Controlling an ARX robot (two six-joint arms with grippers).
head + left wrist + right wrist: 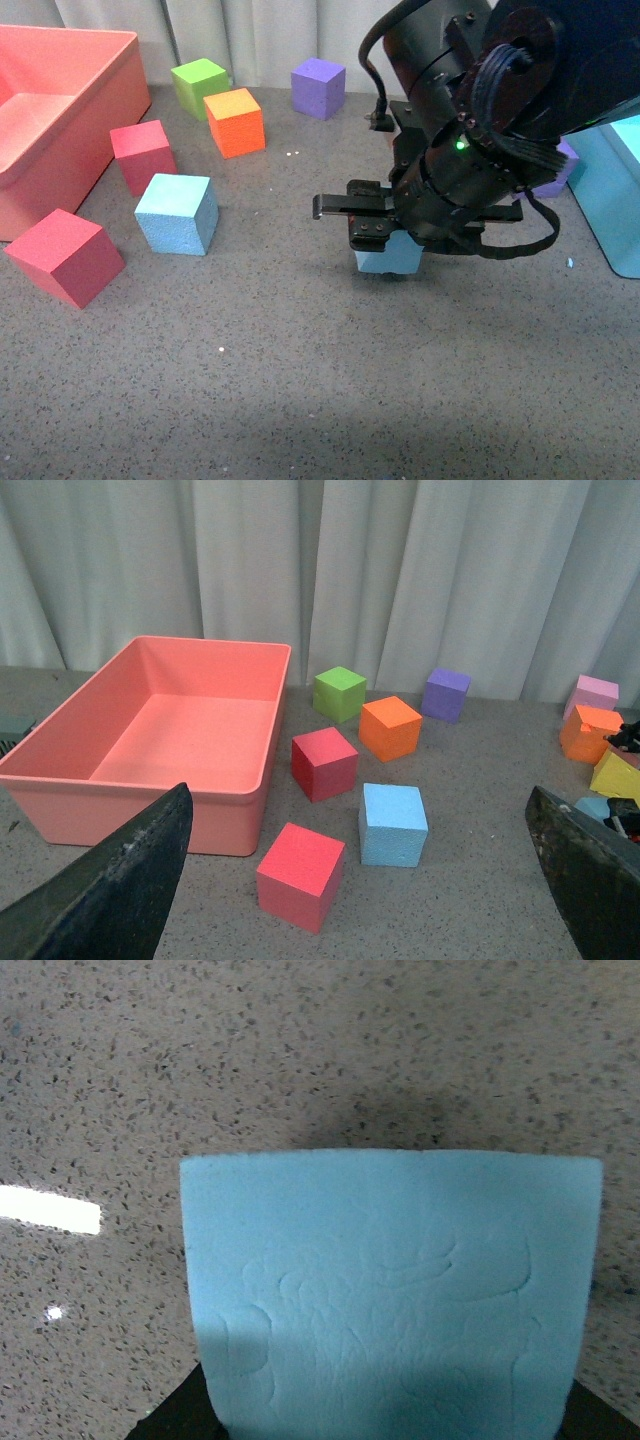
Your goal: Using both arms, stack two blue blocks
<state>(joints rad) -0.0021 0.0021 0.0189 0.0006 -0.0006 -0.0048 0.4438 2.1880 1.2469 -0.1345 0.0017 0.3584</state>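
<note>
Front view: soft, even light from overhead. My right arm (470, 150) sits close to the lens, black, with little detail showing. It casts a broad, faint shadow on the table (300, 400), which carries a few pinpoint glints. The bin (610, 190) at the edge is washed pale.

Left wrist view: bright and diffuse. The curtain (400, 570) is evenly lit. My left fingers (120, 890) are dark and blurred in the near corners.

Right wrist view: the blue block (400, 1290) fills the lower middle of the frame, sharp, with its near part shaded. A dark shadow lies on the table past it, and a white glare streak beside it.
</note>
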